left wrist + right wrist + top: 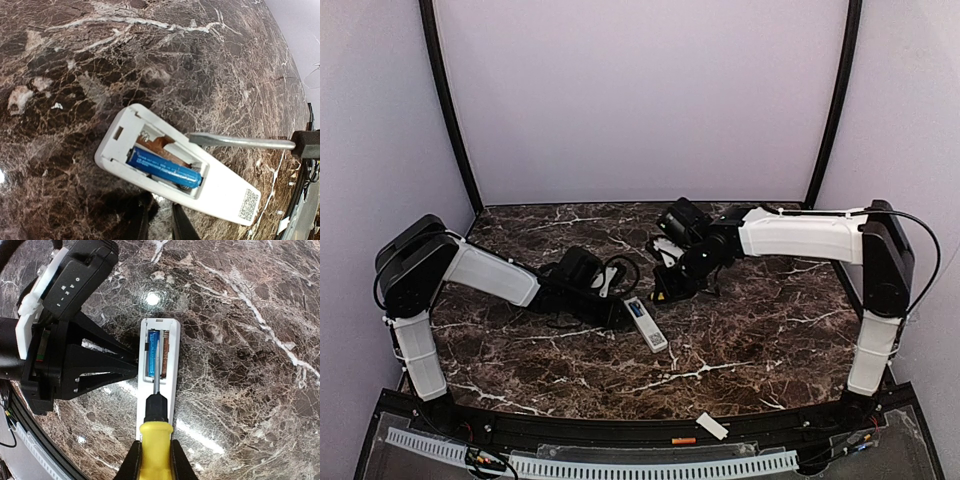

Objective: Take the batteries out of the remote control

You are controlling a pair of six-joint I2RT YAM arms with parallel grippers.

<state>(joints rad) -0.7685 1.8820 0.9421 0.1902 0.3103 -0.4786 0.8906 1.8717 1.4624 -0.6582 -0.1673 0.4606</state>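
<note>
Marble table (770,330) holds remote control (172,385) against left end effector (134,360).

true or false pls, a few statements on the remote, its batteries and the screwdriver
1. The remote control has its battery bay uncovered. True.
2. Two batteries sit in the bay. False: only the blue battery is there, and the slot beside it is empty.
3. The right end effector holds the yellow-handled screwdriver. True.
4. The screwdriver's tip is clear of the remote. True: it hovers above the remote.
5. The white cover plate lies against the remote. False: it lies well apart, at the near edge of the top view.
6. The left end effector sits at the remote's long side. True.
</note>
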